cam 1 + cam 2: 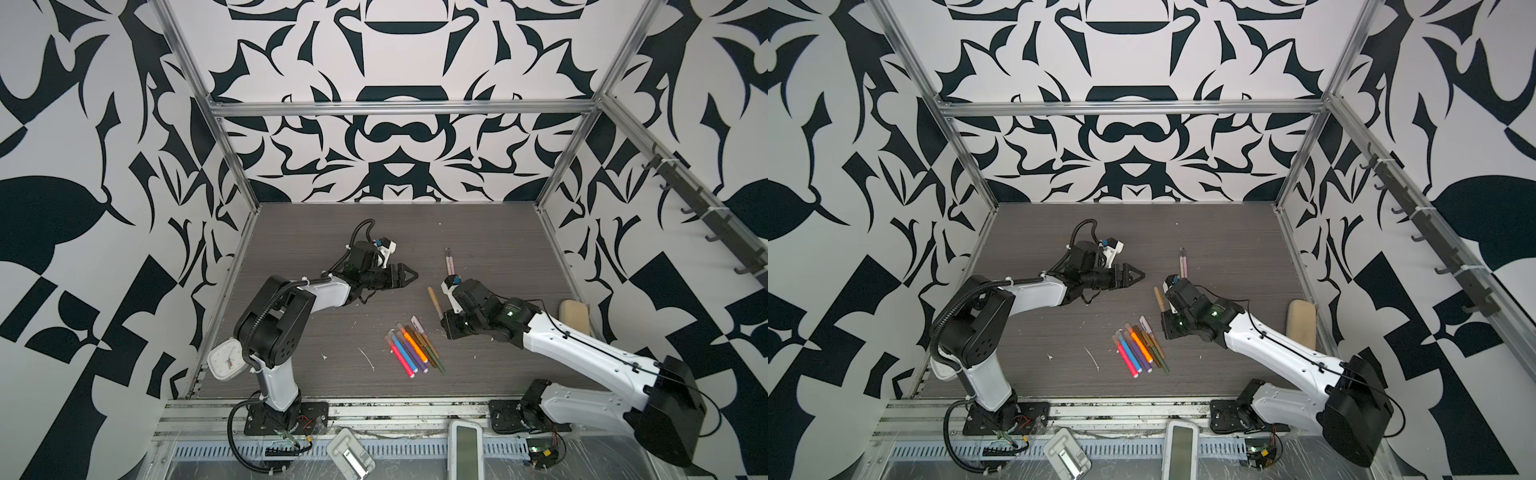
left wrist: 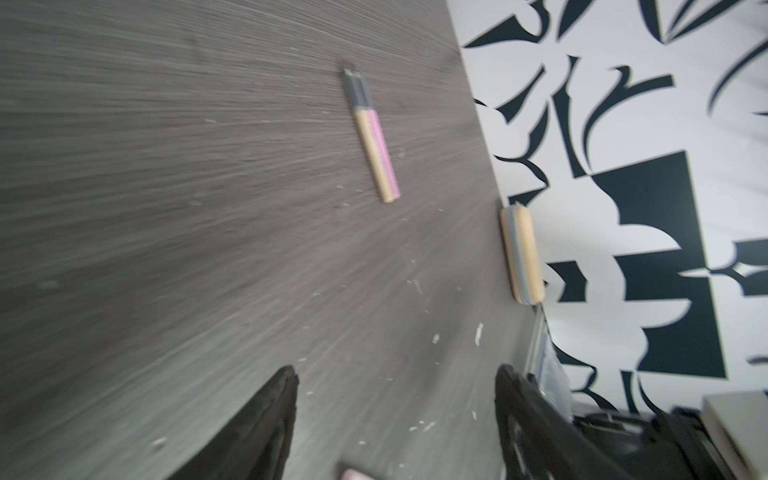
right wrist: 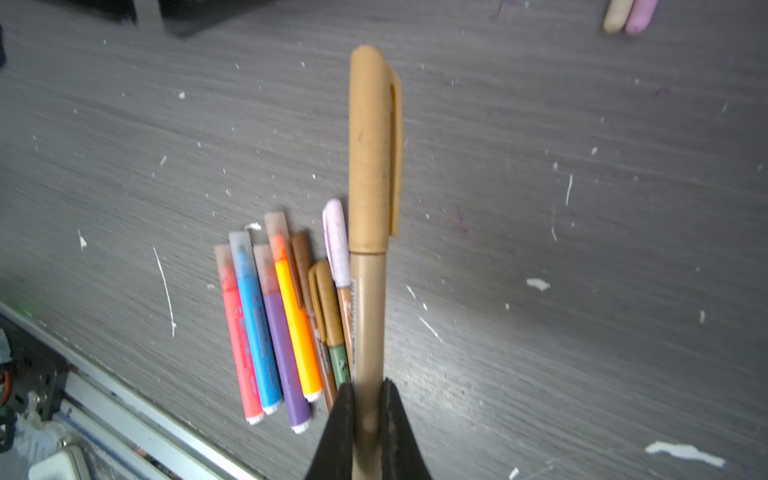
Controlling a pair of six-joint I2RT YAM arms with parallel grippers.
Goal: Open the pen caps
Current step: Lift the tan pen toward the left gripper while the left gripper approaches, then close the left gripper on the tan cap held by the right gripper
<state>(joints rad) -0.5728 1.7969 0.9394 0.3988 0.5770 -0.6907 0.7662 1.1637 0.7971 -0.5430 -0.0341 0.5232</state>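
The right claw [image 3: 368, 386] clamps a tan pen [image 3: 369, 299], cap [image 3: 372, 145] on, over the flecked grey table [image 3: 582, 249] beside the row of pens [image 1: 415, 348], while the left claw [image 2: 397, 372] stands open amid black-and-white patterned walls [image 1: 395, 158].

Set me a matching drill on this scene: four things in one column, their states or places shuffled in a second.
Things:
1. tan pen
2. left pincer
3. beige block
4. orange pen

States or places:
A. lying in the row of pens
B. clamped in the right pincer, cap on
C. open, holding nothing
D. against the wall, on the right in a top view

Pairs: 1-B, 2-C, 3-D, 4-A
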